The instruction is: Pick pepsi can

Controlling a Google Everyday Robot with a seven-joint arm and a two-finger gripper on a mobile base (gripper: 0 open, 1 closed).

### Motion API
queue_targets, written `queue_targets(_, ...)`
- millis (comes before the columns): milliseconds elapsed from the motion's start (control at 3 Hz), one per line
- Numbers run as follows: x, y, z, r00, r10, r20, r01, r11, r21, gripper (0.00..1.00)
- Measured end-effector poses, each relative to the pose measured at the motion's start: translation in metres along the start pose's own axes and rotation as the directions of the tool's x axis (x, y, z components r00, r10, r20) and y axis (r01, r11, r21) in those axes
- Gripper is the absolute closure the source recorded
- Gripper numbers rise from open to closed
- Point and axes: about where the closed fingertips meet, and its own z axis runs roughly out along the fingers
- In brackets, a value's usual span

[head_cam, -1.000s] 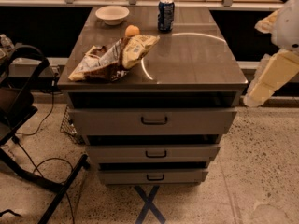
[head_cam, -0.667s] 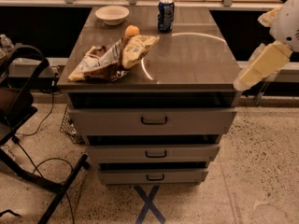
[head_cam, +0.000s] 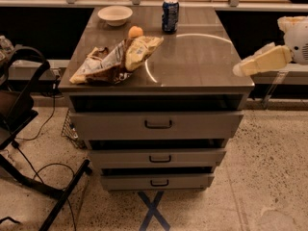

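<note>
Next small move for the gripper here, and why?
Probably carry the gripper left and toward the back over the cabinet top. It hangs off the right edge, apart from the pepsi can, which stands upright near the back edge.

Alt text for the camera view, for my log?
A pepsi can stands at the cabinet top's far edge; the claw hovers beyond the top's right edge, far from it. A bowl, an orange fruit and crumpled snack bags lie left of the can.
</note>
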Motion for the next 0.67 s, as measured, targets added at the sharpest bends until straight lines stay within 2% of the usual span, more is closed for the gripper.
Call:
queue_targets(333,-0.005,-0.012,0.003,0.988,0.028,0.155,-0.041,0.9961,0.079,0.0)
queue_targets(667,-0.026,-0.022,-0.001,0.976,-0.002,0.219,-0.031,0.9886,0.148,0.0)
